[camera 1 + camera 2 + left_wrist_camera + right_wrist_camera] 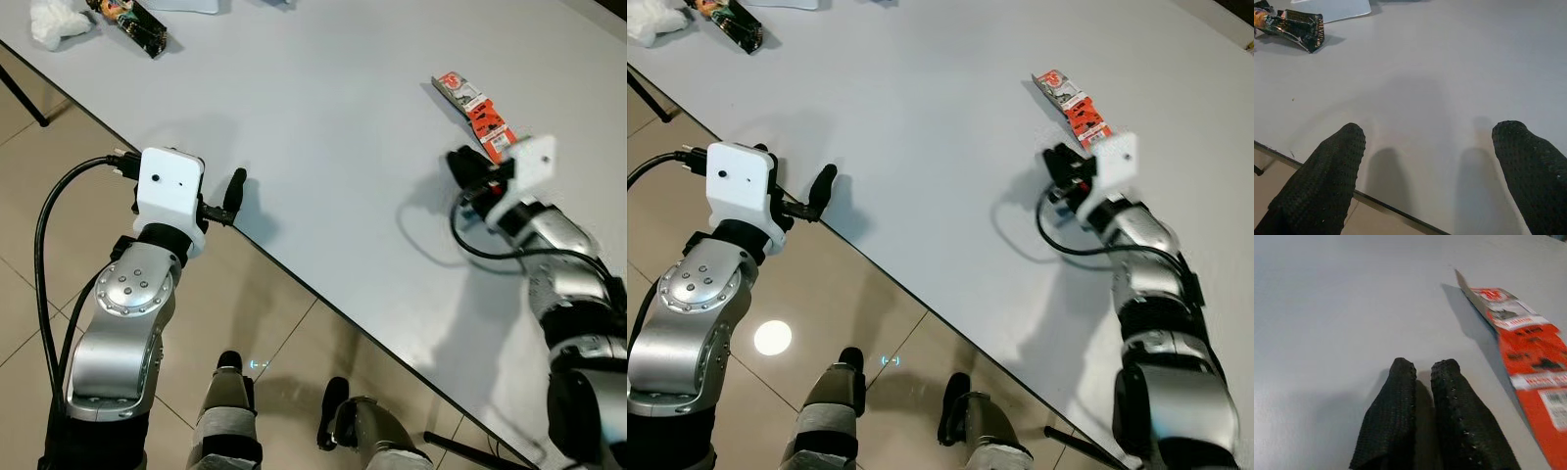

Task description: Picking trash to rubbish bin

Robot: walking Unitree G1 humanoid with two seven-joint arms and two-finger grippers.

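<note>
We see our right gripper pressed together above the grey table, red-and-white wrapper lying flat just beside it, left gripper spread at the table's edge.

The red wrapper had its 5 o'clock end hidden behind the right wrist's white housing. At 11 o'clock, the crumpled white paper and dark snack wrapper were cut off by the frame's top edge, their print too small to read.
</note>
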